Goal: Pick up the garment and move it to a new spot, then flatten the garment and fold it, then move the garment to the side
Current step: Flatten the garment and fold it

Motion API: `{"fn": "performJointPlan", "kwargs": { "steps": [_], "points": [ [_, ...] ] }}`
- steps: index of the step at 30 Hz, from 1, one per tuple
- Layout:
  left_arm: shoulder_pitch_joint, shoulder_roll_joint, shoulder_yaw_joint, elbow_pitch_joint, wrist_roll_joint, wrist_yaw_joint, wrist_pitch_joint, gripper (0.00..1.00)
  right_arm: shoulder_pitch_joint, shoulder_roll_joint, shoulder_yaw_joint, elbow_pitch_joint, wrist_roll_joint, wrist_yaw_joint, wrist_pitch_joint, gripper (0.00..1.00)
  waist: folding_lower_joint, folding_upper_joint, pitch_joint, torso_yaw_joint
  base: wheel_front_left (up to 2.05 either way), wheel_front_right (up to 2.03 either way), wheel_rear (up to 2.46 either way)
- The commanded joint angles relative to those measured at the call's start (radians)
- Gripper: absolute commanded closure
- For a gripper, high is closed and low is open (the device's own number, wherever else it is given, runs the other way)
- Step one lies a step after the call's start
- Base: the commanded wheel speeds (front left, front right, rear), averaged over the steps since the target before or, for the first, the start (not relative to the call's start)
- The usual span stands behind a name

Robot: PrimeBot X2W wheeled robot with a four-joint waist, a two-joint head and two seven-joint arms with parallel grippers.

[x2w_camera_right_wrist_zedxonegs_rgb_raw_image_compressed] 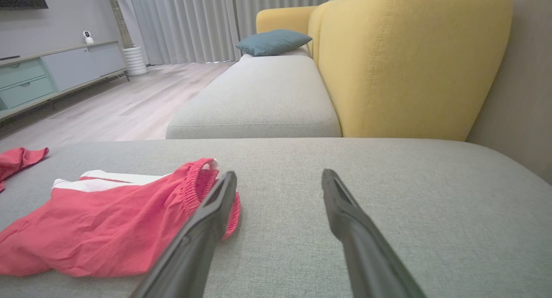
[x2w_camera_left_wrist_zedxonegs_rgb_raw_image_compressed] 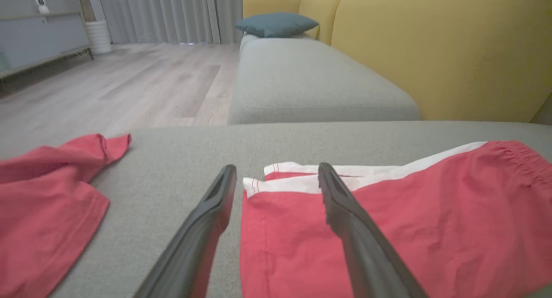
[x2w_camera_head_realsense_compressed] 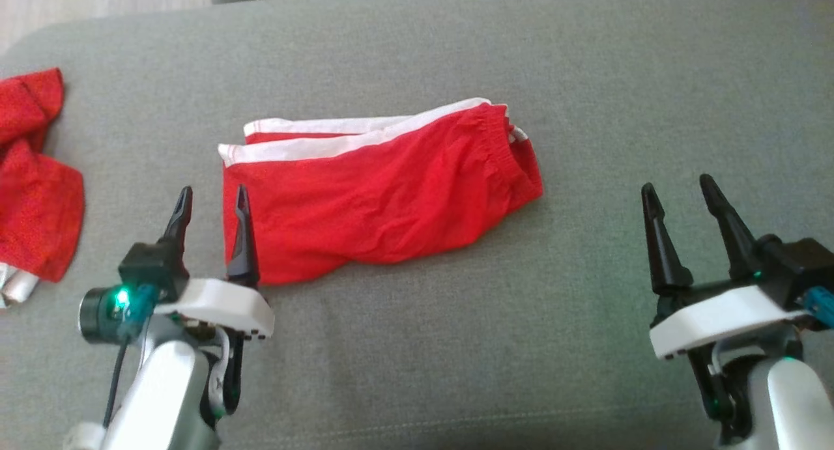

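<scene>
Here, the left pincer (x2w_camera_head_realsense_compressed: 214, 201) sits at about 8 o'clock in the head view, its two dark fingers apart and gripping nothing. The finger on its 3 o'clock side overlaps the hem-end edge of the red shorts (x2w_camera_head_realsense_compressed: 378, 196), and the other stands over the bare grey sofa seat (x2w_camera_head_realsense_compressed: 456, 346). Whether that finger touches the cloth I cannot tell. The right pincer (x2w_camera_head_realsense_compressed: 677, 188), at 4 o'clock, is likewise spread and empty, above bare upholstery and well apart from the shorts. The shorts lie folded in the middle of the seat. White trim runs along their 12 o'clock edge, the elastic waistband is at 3 o'clock, and a few wrinkles cross the front. At 9 o'clock, well apart from them, lies a crumpled red garment (x2w_camera_head_realsense_compressed: 36, 176). In the right wrist view, a second grey seat (x2w_camera_right_wrist_zedxonegs_rgb_raw_image_compressed: 258, 95) runs toward 12 o'clock with a teal pillow (x2w_camera_right_wrist_zedxonegs_rgb_raw_image_compressed: 274, 41) at its far end. There is a yellow backrest (x2w_camera_right_wrist_zedxonegs_rgb_raw_image_compressed: 409, 61) at 2 o'clock and pale wood floor (x2w_camera_right_wrist_zedxonegs_rgb_raw_image_compressed: 108, 112) at 10 o'clock.
</scene>
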Motion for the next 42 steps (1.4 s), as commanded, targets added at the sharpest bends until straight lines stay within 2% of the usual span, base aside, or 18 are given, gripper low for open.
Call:
{"fn": "performJointPlan", "kwargs": {
  "steps": [1,8,23,27,35,38,42],
  "points": [
    [0.006,0.036,0.034,-0.084,0.025,0.014,-0.015,0.00,0.013,-0.012,0.015,-0.047,-0.011,0.007,0.012,0.00,0.0000,-0.0001,-0.023,0.010,0.00,0.00,0.00],
    [0.087,0.065,0.018,-0.192,0.069,0.042,-0.016,0.00,0.047,-0.011,0.001,-0.071,-0.020,0.007,0.034,0.00,0.0000,-0.0001,-0.048,0.019,0.00,0.00,0.00],
    [0.081,0.072,0.004,-0.238,0.070,0.053,0.006,0.00,0.026,-0.016,-0.008,-0.067,-0.007,0.007,0.060,0.00,0.0000,-0.0001,-0.015,0.047,0.00,0.00,0.00],
    [0.042,0.063,-0.013,-0.245,0.079,0.046,0.004,0.00,-0.049,-0.048,0.049,-0.003,0.029,0.007,0.094,0.00,0.0000,-0.0001,0.030,0.072,0.00,0.00,0.00],
    [-0.036,0.020,-0.055,-0.228,0.092,0.023,-0.011,0.00,-0.307,-0.089,0.202,0.197,0.070,0.007,0.149,0.00,0.0000,-0.0001,0.126,0.132,0.00,0.00,0.00],
    [-0.053,0.002,-0.063,-0.214,0.093,0.018,-0.017,0.00,-0.376,-0.090,0.219,0.283,0.068,0.007,0.174,0.00,0.0000,-0.0001,0.145,0.150,0.00,0.00,0.00],
    [-0.069,-0.013,-0.068,-0.199,0.096,0.010,-0.022,0.00,-0.426,-0.092,0.178,0.378,0.040,0.007,0.213,0.00,0.0000,-0.0001,0.161,0.167,0.00,0.00,0.00]
  ]
}}
